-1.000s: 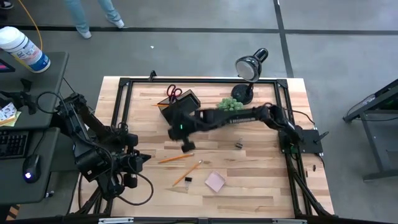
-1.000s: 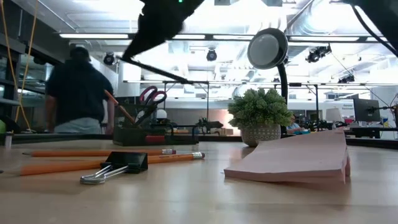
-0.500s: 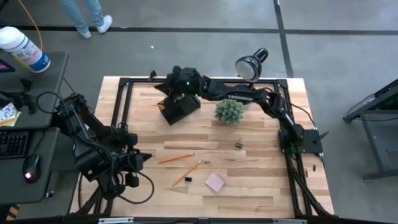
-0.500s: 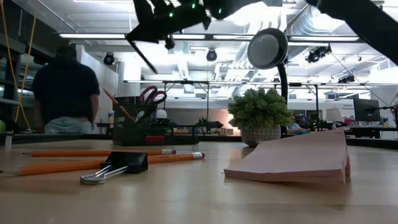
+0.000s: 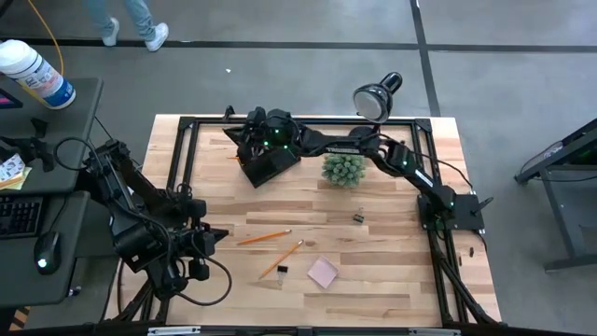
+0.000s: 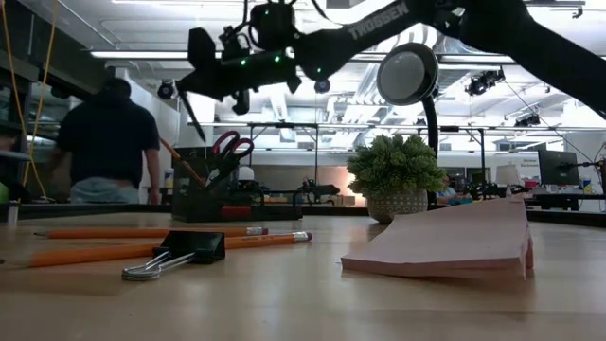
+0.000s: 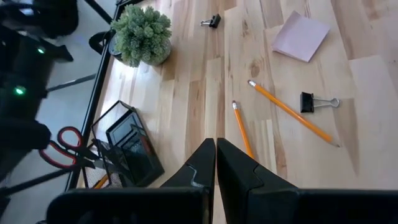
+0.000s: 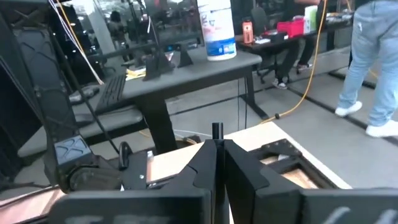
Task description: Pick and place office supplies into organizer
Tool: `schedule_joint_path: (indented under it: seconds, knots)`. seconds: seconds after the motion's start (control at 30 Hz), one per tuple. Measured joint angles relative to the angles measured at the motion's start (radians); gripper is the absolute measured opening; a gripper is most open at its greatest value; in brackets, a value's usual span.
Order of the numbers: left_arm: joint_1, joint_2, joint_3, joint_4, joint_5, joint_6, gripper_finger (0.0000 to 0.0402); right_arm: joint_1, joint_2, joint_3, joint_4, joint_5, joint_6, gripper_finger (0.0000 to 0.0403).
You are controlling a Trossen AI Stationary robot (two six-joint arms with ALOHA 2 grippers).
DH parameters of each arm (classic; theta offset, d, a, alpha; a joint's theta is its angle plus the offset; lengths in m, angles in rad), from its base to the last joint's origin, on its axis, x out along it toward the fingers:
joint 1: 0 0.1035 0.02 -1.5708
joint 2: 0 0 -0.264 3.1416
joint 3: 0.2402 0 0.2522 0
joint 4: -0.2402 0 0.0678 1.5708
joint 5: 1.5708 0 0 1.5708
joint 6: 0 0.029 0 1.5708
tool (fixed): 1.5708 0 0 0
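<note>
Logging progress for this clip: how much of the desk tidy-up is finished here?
Done: scissors stand in the organizer. In hand: the right gripper, shut on a thin black pen, hangs over it. Left: two pencils, two binder clips, sticky-note pad. Left gripper waits, shut.

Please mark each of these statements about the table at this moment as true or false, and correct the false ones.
1. The right gripper is over the organizer, its fingers closed on a thin black pen. True.
2. The pink sticky-note pad lies inside the organizer. False: it lies on the table, at the near side.
3. The red-handled scissors stand in the organizer. True.
4. The left gripper holds a pencil. False: it is shut on nothing, off to the left side of the table.
5. Two pencils lie loose on the table. True.
6. The green plant stands to the left of the organizer in the high view. False: it stands to its right.
</note>
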Motion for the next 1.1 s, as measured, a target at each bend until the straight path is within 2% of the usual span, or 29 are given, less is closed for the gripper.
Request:
schedule_joint_path:
  seconds: [0.33, 0.53, 0.7, 0.9, 1.1]
  knots:
    - [0.0, 0.0, 0.0, 0.0, -0.004, 0.0, 0.0005, -0.007, 0.083, 0.0, 0.177, 0.007, 0.046, 0.0016]
    - [0.0, 0.0, 0.0, 0.0, -0.003, 0.0, 0.0005, -0.032, 0.108, 0.0, 0.218, -0.076, 0.067, 0.0016]
    - [0.0, 0.0, 0.0, 0.0, -0.002, 0.0, 0.0005, -0.047, 0.11, 0.0, 0.244, -0.103, 0.045, 0.0016]
    - [0.0, 0.0, 0.0, 0.0, 0.0, 0.002, 0.0005, -0.054, 0.11, 0.0, 0.251, -0.198, 0.02, 0.0016]
    - [0.0, 0.0, 0.0, -0.007, 0.0, 0.002, 0.0005, -0.05, 0.11, 0.0, 0.243, -0.213, -0.04, 0.0022]
